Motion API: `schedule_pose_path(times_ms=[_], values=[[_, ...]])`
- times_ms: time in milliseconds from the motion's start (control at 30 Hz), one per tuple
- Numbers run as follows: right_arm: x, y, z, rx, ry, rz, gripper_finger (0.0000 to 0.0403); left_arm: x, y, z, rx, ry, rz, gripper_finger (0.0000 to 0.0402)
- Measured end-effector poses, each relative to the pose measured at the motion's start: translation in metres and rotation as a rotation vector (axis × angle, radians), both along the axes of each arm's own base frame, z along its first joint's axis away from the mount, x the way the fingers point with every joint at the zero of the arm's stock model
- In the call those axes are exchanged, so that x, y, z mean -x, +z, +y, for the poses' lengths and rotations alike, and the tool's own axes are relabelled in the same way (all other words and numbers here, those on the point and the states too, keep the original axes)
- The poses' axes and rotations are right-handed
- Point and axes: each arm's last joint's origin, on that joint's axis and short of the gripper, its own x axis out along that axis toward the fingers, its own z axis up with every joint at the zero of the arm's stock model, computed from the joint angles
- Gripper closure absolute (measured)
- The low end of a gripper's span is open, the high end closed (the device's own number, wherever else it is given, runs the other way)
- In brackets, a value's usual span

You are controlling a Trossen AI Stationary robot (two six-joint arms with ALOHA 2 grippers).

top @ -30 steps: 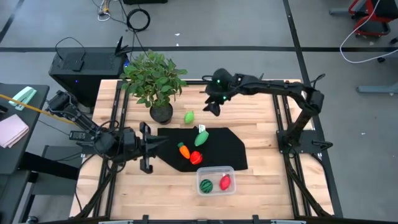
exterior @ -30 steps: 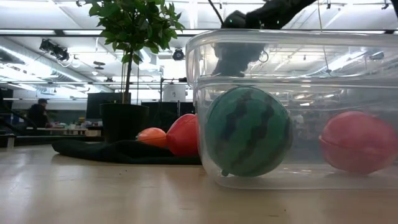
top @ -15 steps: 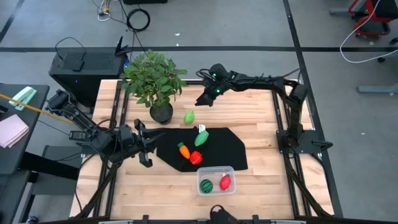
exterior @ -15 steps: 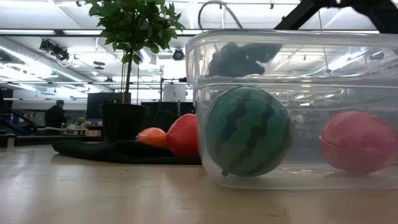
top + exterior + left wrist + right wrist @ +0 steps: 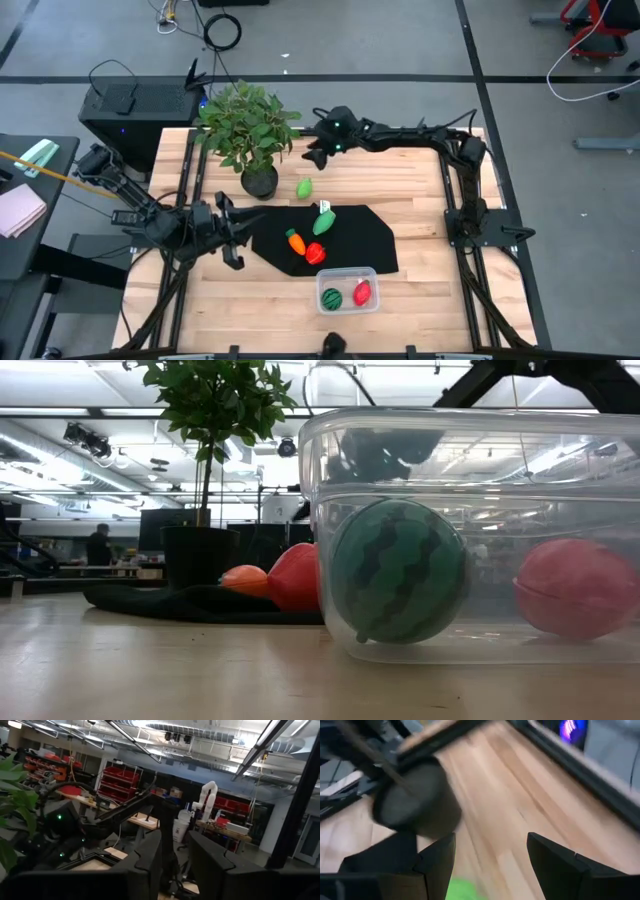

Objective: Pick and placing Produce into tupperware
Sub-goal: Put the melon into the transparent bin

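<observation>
Tupperware (image 5: 347, 288): a clear rectangular tub with rounded corners, standing on the wooden table (image 5: 420, 210) at its near edge, just beside the near border of the black mat (image 5: 370, 240). Contents: a dark striped green watermelon (image 5: 331, 297) and a red piece (image 5: 362, 293), side by side and apart; in the low view both rest on the tub floor.

Outside the tub, on the mat: a red piece (image 5: 315, 253) touching an orange carrot-like piece (image 5: 296, 241), and a light green piece (image 5: 322, 222) farther back. Another light green piece (image 5: 304, 187) lies on bare wood just beside the potted plant (image 5: 250, 135).

Right gripper (image 5: 314, 157) hangs over the far part of the table near the plant, fingers spread, holding nothing. Left gripper (image 5: 236, 232) sits at the mat's left corner, fingers narrowly parted, nothing between them.
</observation>
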Motion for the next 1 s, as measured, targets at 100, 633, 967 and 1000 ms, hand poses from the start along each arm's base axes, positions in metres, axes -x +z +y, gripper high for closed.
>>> schedule_pose_path(times_ms=[100, 633, 967, 1000], values=[[-0.013, 0.011, 0.015, 0.101, 0.1, -0.019, 0.0151, 0.002, 0.0, -0.002, 0.0, -0.012, -0.001, 0.0299], [-0.023, 0.004, 0.055, 0.569, 0.52, 0.086, 0.0149, 0.01, -0.001, -0.011, 0.019, -0.02, 0.024, 0.0302], [-0.023, -0.007, 0.081, 0.834, 0.692, 0.295, 0.0132, 0.01, -0.001, -0.012, 0.022, -0.021, 0.024, 0.0298], [-0.022, -0.008, 0.08, 0.825, 0.679, 0.308, 0.0129, 0.01, -0.001, -0.012, 0.022, -0.021, 0.023, 0.0298]])
